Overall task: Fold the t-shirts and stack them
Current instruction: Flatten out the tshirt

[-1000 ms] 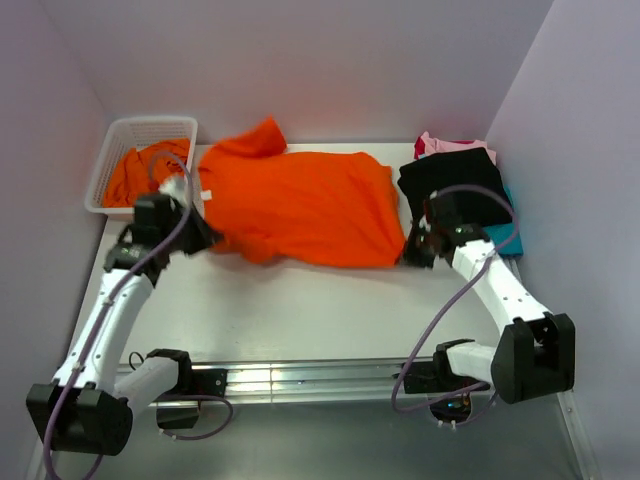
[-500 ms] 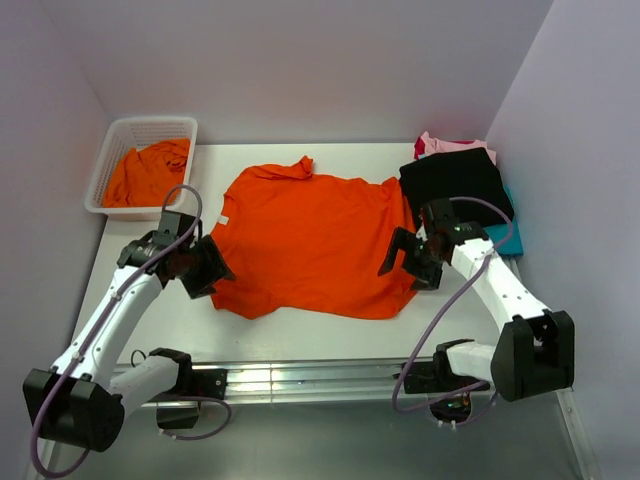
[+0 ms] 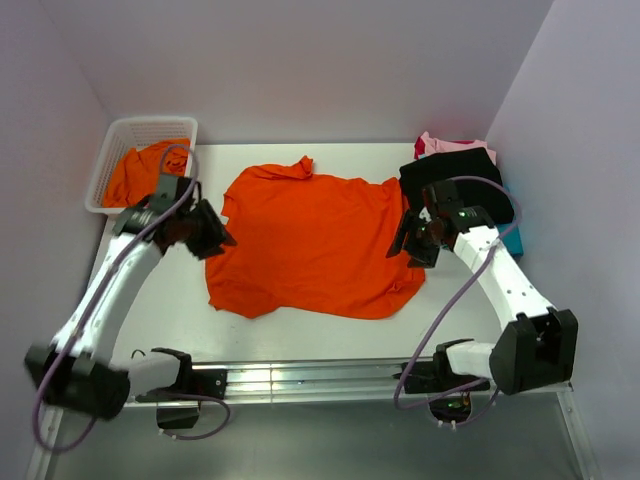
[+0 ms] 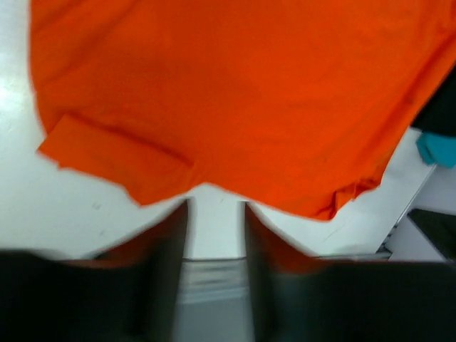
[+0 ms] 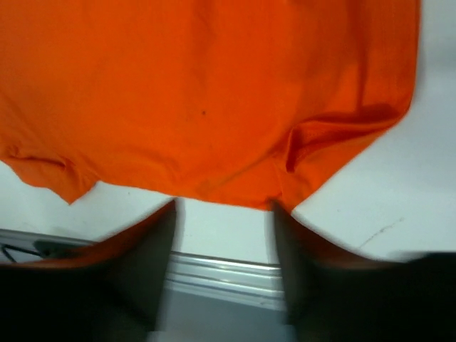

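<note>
Lying roughly flat across the middle of the desk (image 3: 320,340) is one orange shirt (image 3: 315,240), a sleeve flap at its left edge and its lower right corner a little rumpled. More orange cloth (image 3: 145,172) sits bunched in the basket (image 3: 150,122) at upper left. At upper right a pile holds a black shirt (image 3: 460,180) on top, a teal shirt (image 3: 513,240) peeping out at its right side and a pink shirt (image 3: 448,145) showing behind.

The left claw (image 3: 208,232) hovers at the shirt's left edge; the wrist view shows its fingers (image 4: 160,271) only partly open with only bare desk between them, pinching nothing. The right claw (image 3: 408,240) hangs at the right edge, just beside the black shirt, and its fingers (image 5: 142,263) are likewise parted and empty.

By the look of it the shirt is thin, light and limp: it should drape and sag from any pinch, hold no shape of its own, and slide readily on the smooth desk, so a tug at one point would likely drag or skew the whole thing. The best holds are probably the stitched borders, sleeve cuff, shoulder seam or hem corner, where the cloth is doubled and a claw can nip both layers at once. Two holds along one side, lifted low and carried over together, ought to give a straight crease; a grab in mid panel would likely catch only the top layer and bunch it
</note>
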